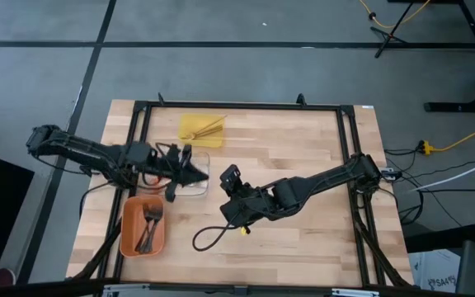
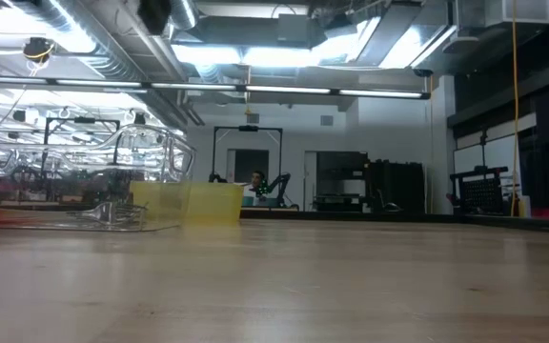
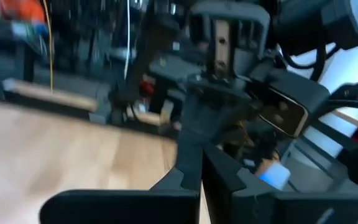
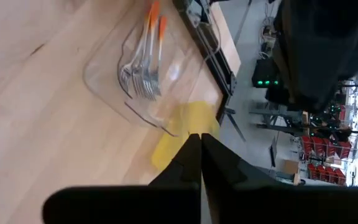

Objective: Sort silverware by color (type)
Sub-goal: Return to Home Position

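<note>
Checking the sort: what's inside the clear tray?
Silver forks with orange handle tips lie inside the clear tray. From above, the left gripper hangs over it, hiding part of the contents.

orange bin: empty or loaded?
Loaded. In the high view the orange bin holds several dark forks lying flat inside its walls. The exact count cannot be told.

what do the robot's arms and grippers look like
Both the left arm and right arm are black, slim and jointed. The left gripper and right gripper each have two black wedge-shaped fingers. A black cable loops from the right arm.
</note>
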`<state>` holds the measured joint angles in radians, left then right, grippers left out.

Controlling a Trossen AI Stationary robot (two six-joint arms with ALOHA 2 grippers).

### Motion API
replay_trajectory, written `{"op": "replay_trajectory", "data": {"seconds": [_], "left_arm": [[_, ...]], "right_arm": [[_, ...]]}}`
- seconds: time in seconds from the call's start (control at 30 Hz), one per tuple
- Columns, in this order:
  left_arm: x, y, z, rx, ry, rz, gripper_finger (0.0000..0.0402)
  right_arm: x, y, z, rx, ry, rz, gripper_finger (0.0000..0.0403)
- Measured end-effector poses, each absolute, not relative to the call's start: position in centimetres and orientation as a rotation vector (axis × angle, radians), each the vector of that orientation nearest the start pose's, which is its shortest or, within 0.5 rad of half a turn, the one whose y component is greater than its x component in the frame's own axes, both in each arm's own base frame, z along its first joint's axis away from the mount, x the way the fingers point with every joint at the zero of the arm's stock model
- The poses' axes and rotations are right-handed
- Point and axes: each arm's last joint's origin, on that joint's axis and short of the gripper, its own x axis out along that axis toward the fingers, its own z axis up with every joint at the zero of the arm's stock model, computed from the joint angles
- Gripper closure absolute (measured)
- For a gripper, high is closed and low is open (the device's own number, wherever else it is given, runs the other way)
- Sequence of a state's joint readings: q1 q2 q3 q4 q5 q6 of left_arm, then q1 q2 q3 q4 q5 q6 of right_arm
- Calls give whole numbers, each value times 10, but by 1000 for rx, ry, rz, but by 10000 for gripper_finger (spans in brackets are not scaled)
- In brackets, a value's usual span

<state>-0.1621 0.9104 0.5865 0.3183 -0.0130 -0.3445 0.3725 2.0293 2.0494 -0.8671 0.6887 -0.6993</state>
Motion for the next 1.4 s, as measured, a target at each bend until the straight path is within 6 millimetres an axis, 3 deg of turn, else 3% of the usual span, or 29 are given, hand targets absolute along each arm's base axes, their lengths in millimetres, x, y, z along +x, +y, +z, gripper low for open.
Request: {"op": "replay_trajectory", "data": {"seconds": [0.33,0.5,0.77,1.07,1.23,1.4], "left_arm": [[204,17,298,-232,-63,-95,401],[201,37,298,-187,-64,-42,401],[193,64,299,-171,-76,30,401],[184,84,297,-165,-59,59,401],[185,83,295,-131,-39,100,402],[193,72,285,-82,23,192,402]], "right_arm": [[387,131,400,-991,867,-67,400],[366,121,415,-931,887,-63,400],[321,99,442,-739,942,-115,400],[266,81,475,-562,890,-161,400],[234,70,476,-484,887,-180,400],[216,61,449,-459,861,-256,400]]}}
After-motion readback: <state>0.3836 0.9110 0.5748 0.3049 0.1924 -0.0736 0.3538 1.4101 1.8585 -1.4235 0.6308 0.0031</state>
